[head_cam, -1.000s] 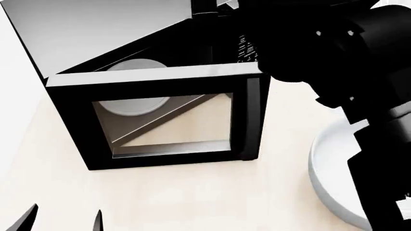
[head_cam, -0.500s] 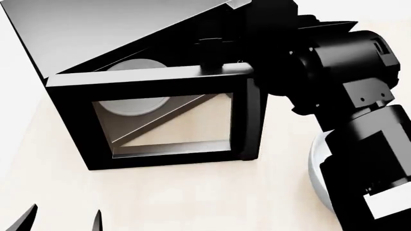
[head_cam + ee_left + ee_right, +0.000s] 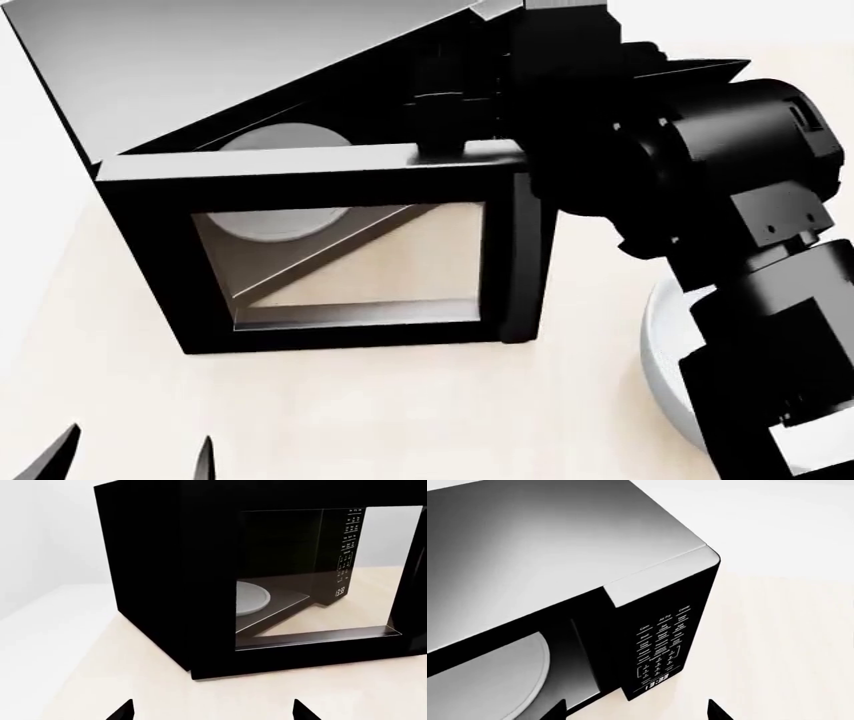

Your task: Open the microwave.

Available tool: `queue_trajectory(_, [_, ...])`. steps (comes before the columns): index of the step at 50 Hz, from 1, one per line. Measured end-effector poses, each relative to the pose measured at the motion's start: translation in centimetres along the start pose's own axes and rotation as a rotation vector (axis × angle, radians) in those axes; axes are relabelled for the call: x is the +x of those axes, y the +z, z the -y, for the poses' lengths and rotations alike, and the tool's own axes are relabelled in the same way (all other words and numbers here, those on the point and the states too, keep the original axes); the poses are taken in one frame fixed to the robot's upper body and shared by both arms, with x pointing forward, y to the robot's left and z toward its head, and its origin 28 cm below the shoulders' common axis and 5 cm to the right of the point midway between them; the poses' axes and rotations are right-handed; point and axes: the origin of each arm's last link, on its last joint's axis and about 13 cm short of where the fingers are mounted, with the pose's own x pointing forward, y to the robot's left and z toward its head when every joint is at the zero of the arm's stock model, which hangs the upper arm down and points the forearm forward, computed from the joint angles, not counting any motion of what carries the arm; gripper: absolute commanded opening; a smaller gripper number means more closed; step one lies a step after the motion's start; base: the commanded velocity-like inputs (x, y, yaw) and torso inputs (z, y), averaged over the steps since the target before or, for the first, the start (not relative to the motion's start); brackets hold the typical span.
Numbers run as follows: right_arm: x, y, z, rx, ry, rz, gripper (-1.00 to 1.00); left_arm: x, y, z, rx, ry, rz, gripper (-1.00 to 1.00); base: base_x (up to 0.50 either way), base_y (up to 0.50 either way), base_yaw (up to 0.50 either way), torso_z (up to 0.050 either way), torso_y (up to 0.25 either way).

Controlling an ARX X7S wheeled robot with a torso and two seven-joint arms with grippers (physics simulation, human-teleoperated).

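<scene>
The microwave sits on the worktop, door partly open so the turntable shows. Left fingers apart at 7 o'clock; right fingers apart, near the keypad.

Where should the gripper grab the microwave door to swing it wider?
Take the door by its vertical handle on the free edge, coming from the front right. The door already stands swung out, hinged at its left, so the handle side gives the most leverage.
</scene>
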Motion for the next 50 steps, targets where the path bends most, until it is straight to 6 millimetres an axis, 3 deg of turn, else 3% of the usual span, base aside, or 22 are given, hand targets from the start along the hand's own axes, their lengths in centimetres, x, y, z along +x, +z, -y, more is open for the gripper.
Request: queue_trajectory(50, [-4.4,-2.2,-0.5,-0.052,0.061,0.001,1.00,0.0,-0.1,0.1,0.006,-0.001,-0.001,1.00,0.00,0.00,0.00,0.000,0.000])
